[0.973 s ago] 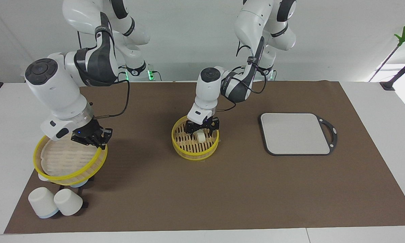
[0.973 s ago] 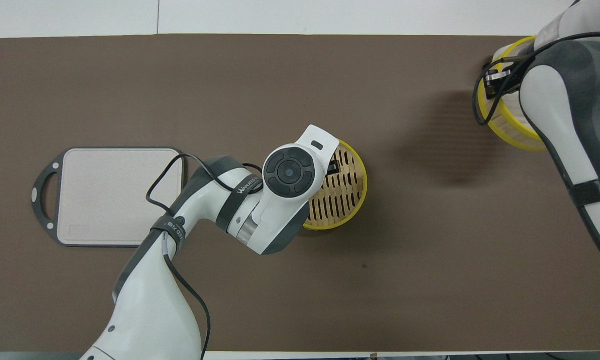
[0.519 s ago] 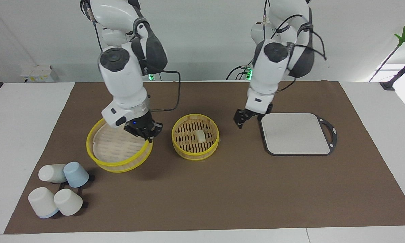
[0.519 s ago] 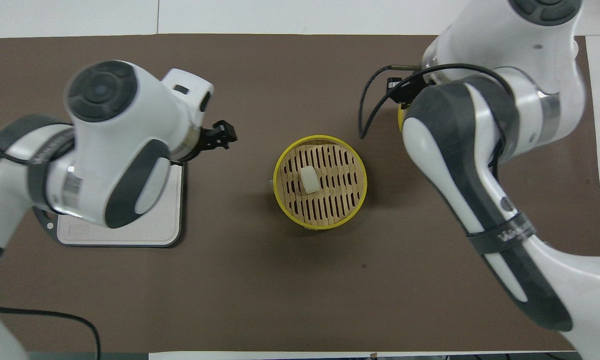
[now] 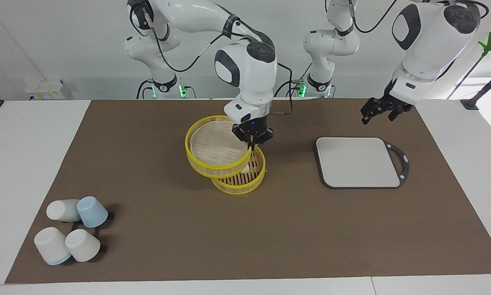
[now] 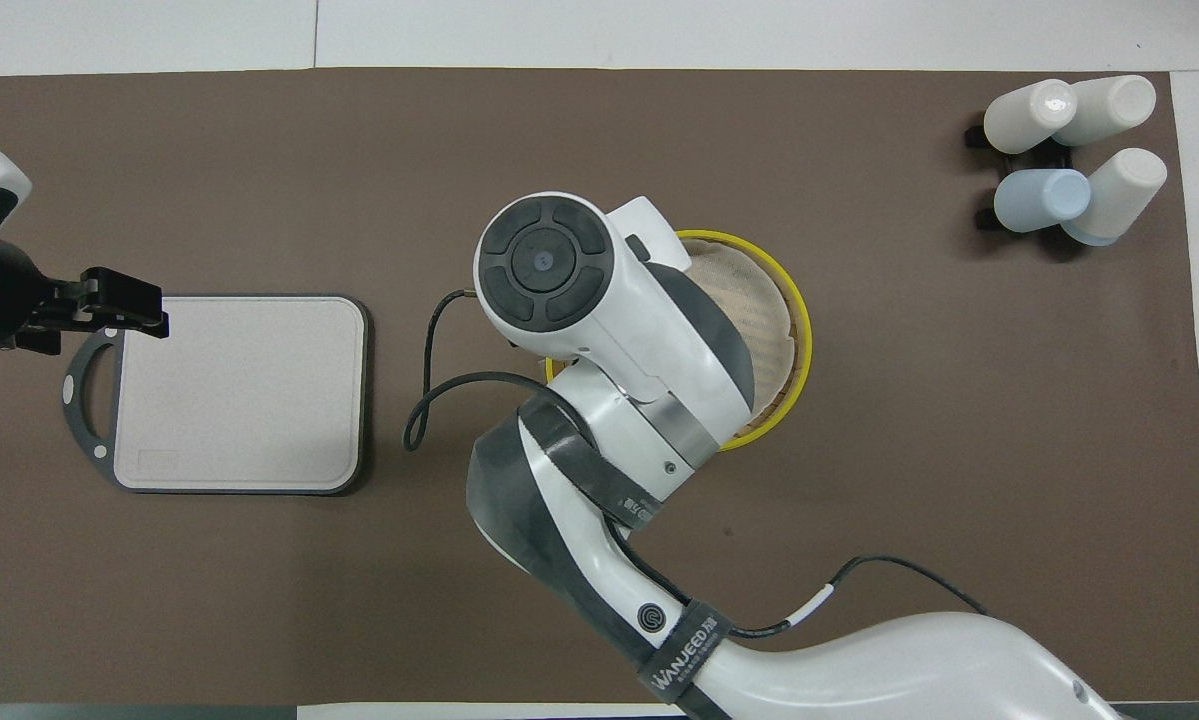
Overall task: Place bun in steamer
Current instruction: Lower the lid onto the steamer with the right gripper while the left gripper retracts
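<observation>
Small cream-white soft bun (image 5: 245,168): lying in yellow-rimmed bamboo steamer (image 5: 245,182), squashable, needing gentle side grip. Right gripper (image 5: 252,136) clamping steamer lid (image 5: 216,152); left gripper (image 5: 382,110) hanging open, empty.

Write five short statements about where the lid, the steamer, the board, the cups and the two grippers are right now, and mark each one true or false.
1. The right gripper holds the lid by its rim, tilted over the steamer. True.
2. The lid sits flat and closed on the steamer. False: it is tilted and only partly covers the basket.
3. The left gripper is up in the air by the grey board, holding nothing. True.
4. The cups stand on the grey board. False: they lie at the right arm's end of the table, and the board is bare.
5. The left gripper grips the steamer's rim. False: it is well clear of it.
</observation>
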